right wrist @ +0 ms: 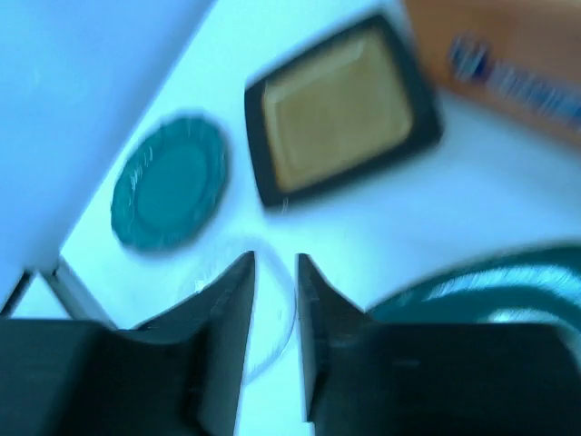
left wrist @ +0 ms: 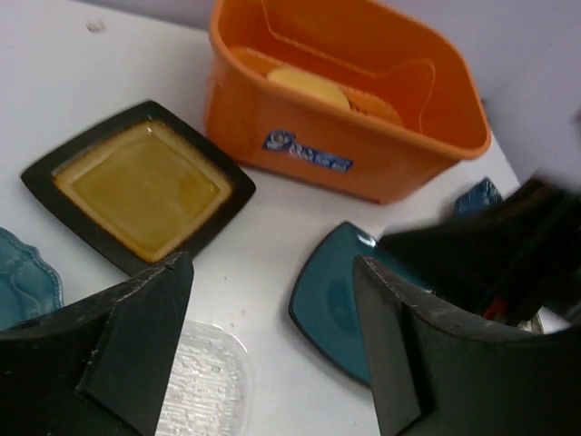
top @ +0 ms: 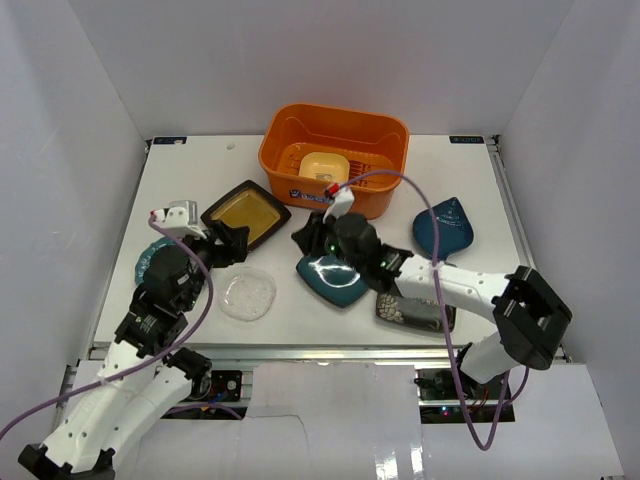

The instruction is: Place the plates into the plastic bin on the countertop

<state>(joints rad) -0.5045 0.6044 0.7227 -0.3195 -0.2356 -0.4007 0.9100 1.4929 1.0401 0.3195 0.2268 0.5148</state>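
The orange plastic bin [top: 335,155] stands at the back of the white countertop [top: 200,175] with the yellow plate [top: 323,167] inside it. The black-rimmed amber plate [top: 245,212], clear glass plate [top: 247,293], teal square plate [top: 332,278], dark blue plate [top: 443,228], teal scalloped plate [top: 148,262] and black floral plate [top: 410,310] lie on the countertop. My left gripper [top: 232,245] is open and empty between the amber and glass plates. My right gripper [top: 305,240] hovers over the teal square plate's far left edge, empty, its jaws a narrow gap apart.
White walls enclose the table on three sides. My right forearm [top: 450,285] lies over the black floral plate. In the left wrist view the bin [left wrist: 363,154] is ahead and the right arm [left wrist: 490,254] is close on the right. The right wrist view is blurred.
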